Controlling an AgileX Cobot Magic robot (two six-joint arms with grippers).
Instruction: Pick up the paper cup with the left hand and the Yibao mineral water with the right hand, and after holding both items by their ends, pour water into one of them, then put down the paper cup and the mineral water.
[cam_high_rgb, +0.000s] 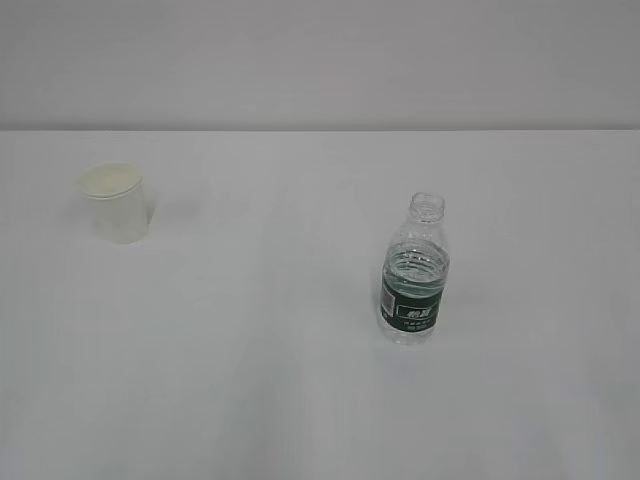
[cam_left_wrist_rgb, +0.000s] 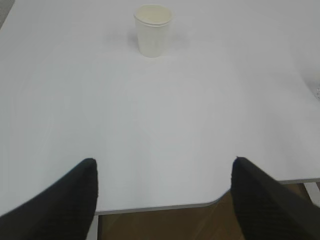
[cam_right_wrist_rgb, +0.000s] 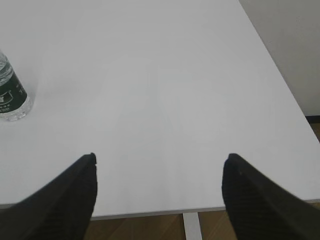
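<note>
Across the white table (cam_high_rgb: 300, 400), which fills nearly all of the exterior view beneath a pale wall, nothing of the task has begun: both objects stand upright and untouched, well apart from each other, and neither arm shows in that view. Judging by this, the step in hand is the very first one, the approach before either pick-up. The Yibao mineral water (cam_high_rgb: 414, 270) stands right of centre, an uncapped clear bottle with a dark green label band and water visible inside; the right wrist view catches only its lower part at the far left edge (cam_right_wrist_rgb: 11, 97), so the right hand (cam_right_wrist_rgb: 159, 159) is aimed off to the side of it and, I think, needs to swing toward it before it can close around the body. The paper cup (cam_high_rgb: 115, 203) stands at the far left of the table, mouth up and apparently empty, and in the left wrist view it sits ahead and slightly left of the midline (cam_left_wrist_rgb: 153, 30), well beyond the left hand (cam_left_wrist_rgb: 165, 161). That arm's next move looks simpler: a forward reach with a small sideways correction, then a gentle squeeze, since a thin paper wall would likely buckle under a hard one. Both pincers hang back over the near table edge with their black fingers spread wide, each holding nothing and touching nothing, with bare tabletop showing between the tips.
</note>
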